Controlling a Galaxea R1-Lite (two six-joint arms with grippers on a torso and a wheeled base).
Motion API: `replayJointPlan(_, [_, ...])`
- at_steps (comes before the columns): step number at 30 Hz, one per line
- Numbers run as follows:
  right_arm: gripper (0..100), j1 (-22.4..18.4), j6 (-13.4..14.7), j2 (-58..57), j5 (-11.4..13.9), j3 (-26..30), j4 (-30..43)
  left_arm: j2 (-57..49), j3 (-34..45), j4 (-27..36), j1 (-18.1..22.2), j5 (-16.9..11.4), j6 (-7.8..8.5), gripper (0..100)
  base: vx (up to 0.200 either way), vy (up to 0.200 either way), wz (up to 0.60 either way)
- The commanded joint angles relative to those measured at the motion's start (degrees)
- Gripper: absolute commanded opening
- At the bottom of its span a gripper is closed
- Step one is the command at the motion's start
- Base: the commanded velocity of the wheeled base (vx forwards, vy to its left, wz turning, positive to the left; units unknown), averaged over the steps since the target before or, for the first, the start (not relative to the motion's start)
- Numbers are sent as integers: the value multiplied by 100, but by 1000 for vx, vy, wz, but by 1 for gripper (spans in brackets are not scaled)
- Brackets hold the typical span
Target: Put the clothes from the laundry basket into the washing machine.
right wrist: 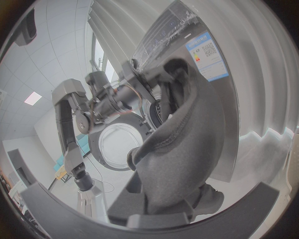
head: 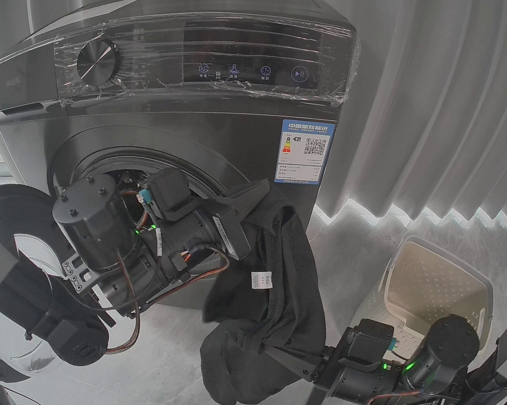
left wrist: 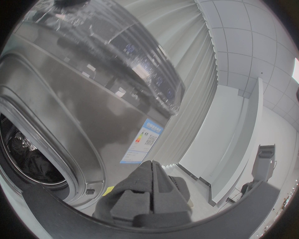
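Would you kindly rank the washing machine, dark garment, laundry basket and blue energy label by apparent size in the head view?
1. washing machine
2. dark garment
3. laundry basket, only partly visible
4. blue energy label

The garment [head: 284,289] hangs before the washing machine [head: 172,130], held between the left gripper [head: 260,192] above and the right gripper [head: 298,360] below (laundry basket [head: 439,284] on the floor, farther right).
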Motion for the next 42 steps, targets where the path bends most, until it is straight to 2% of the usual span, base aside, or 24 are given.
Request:
replayJointPlan(1, [0, -11, -4, -351, 44, 30, -1, 400, 9, -54, 115, 0, 8, 0, 0, 0, 0])
replayJointPlan(6, [0, -64, -4, -369, 61, -14, -10, 541, 79, -230, 124, 0, 8, 0, 0, 0, 0])
replayJointPlan(8, [0, -249, -12, -404, 237, -75, -10, 699, 272, -476, 124, -18, 16, 0, 0, 0, 0])
replayJointPlan(14, [0, -372, -12, -413, 290, -84, -1, 778, 351, -573, 124, -44, 16, 0, 0, 0, 0])
replayJointPlan(15, [0, -372, -12, -413, 299, -93, -1, 769, 351, -573, 124, -53, 16, 100, 0, 0, 0])
replayJointPlan(22, [0, -539, -39, -404, 369, -181, -1, 716, 545, -661, 115, 26, 8, 100, 0, 0, 0])
replayJointPlan(26, [0, -794, -39, -395, 518, -233, -1, 374, 1274, -801, 115, -44, 25, 100, 0, 0, 0])
replayJointPlan(31, [0, -1101, -39, -369, 676, -312, -1, -22, 1766, -801, 115, -70, 34, 100, 0, 0, 0])
replayJointPlan(35, [0, -1198, -30, -360, 703, -400, -1, -215, 2092, -810, 71, -79, 43, 100, 0, 0, 0])
replayJointPlan(39, [0, -1347, -30, -334, 703, -585, -1, -497, 2628, -810, 71, -518, 78, 100, 0, 0, 0])
replayJointPlan(40, [0, -1347, -30, -334, 703, -585, -1, -497, 2628, -810, 71, -518, 78, 100, 0, 0, 0])
replayJointPlan(42, [0, -1356, -12, -281, 703, -664, -1, -734, 2997, -810, 80, -809, 69, 100, 0, 0, 0])
